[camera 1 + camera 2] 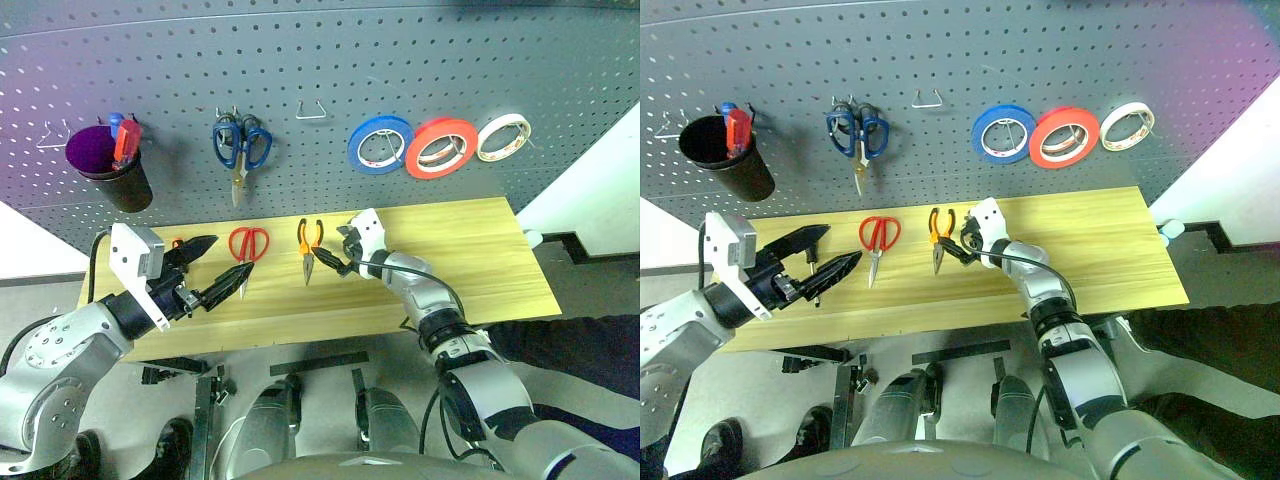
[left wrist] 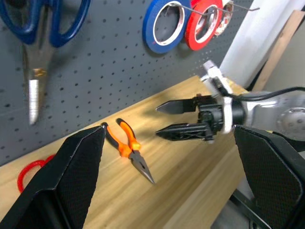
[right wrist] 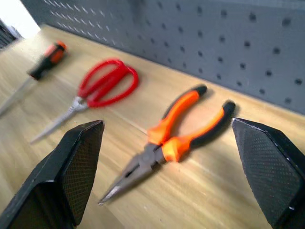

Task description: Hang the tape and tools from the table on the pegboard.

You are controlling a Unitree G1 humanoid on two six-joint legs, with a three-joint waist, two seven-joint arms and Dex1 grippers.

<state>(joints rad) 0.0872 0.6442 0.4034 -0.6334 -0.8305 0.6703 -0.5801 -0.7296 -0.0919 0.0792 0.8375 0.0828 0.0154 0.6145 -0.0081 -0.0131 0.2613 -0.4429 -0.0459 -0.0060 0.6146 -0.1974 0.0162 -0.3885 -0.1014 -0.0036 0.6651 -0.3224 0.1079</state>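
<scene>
The red-orange tape [image 1: 441,147] hangs on the dark grey pegboard [image 1: 300,60], between a blue roll [image 1: 380,143] and a cream-white roll [image 1: 503,137]. On the wooden table [image 1: 470,260] lie the red-handled scissors [image 1: 247,243], the orange-and-black pliers [image 1: 309,238] and the screwdriver [image 3: 45,59], which my left arm partly hides in the eye views. My right gripper [image 1: 335,252] is open just right of the pliers, low over the table and pointing at them. My left gripper [image 1: 232,256] hovers open near the scissors, holding nothing.
Blue-handled scissors [image 1: 241,145] hang on the pegboard beside a black cup [image 1: 112,165] holding a red-and-blue tool. A bare wire hook [image 1: 313,110] sits above the pliers, and another [image 1: 52,135] is at the far left. The table's right half is bare.
</scene>
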